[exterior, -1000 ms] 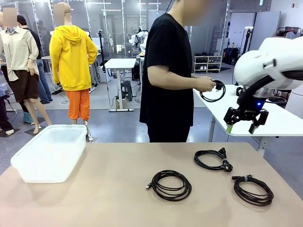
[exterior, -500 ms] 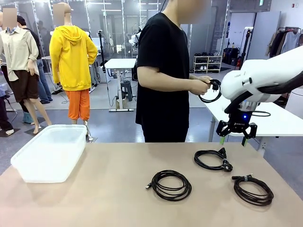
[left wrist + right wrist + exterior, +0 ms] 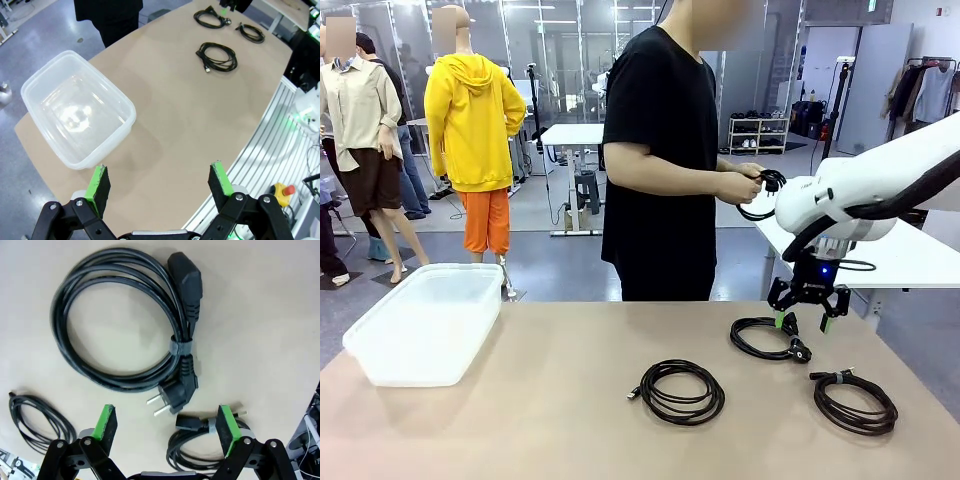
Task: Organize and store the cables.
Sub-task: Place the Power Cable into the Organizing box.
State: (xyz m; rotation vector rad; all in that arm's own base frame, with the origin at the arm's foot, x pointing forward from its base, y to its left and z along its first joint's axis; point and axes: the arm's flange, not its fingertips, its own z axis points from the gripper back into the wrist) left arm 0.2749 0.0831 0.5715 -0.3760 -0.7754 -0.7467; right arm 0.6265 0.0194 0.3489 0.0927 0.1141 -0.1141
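R gripper [image 3: 803, 322] hovers, green pads spread, nothing between, just above the black tied power-cord coil w/ chunky plugs [image 3: 798, 350], right of centre on the tan tabletop [image 3: 570, 400]. Risk: the jaws could catch one loop or a plug rather than the bundle at the tie, so the coil sags open or slips on the way to the clear plastic tub [image 3: 380, 345], far left. It could also snag the second tied black coil [image 3: 860, 428], lower right. A thin black coil [image 3: 682, 416] lies bottom centre. L gripper [image 3: 160, 182] is spread, empty. The person's hands [image 3: 738, 185] hold a fourth black coil [image 3: 772, 181]; grip unclear. In the R wrist view, the neighbouring coils are cut off by a finger & the frame edge.
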